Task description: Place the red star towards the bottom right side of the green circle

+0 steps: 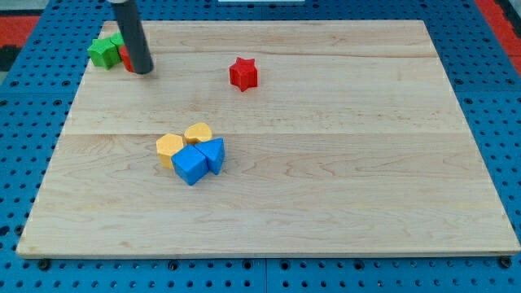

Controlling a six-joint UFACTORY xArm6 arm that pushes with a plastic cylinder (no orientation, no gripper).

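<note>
The red star (242, 73) lies on the wooden board (326, 163) at the upper middle. My tip (142, 71) rests on the board at the upper left, well to the left of the red star. Just behind the rod sit a green block (103, 51), whose shape I cannot make out, and a red block (125, 57) mostly hidden by the rod. My tip is beside that red block, at its lower right. No block clearly shaped as a green circle shows apart from the green one at the upper left.
A cluster sits left of centre: a yellow hexagon-like block (169, 148), a yellow rounded block (198, 133), a blue cube (190, 165) and a blue triangular block (213, 152), all touching. Blue pegboard surrounds the board.
</note>
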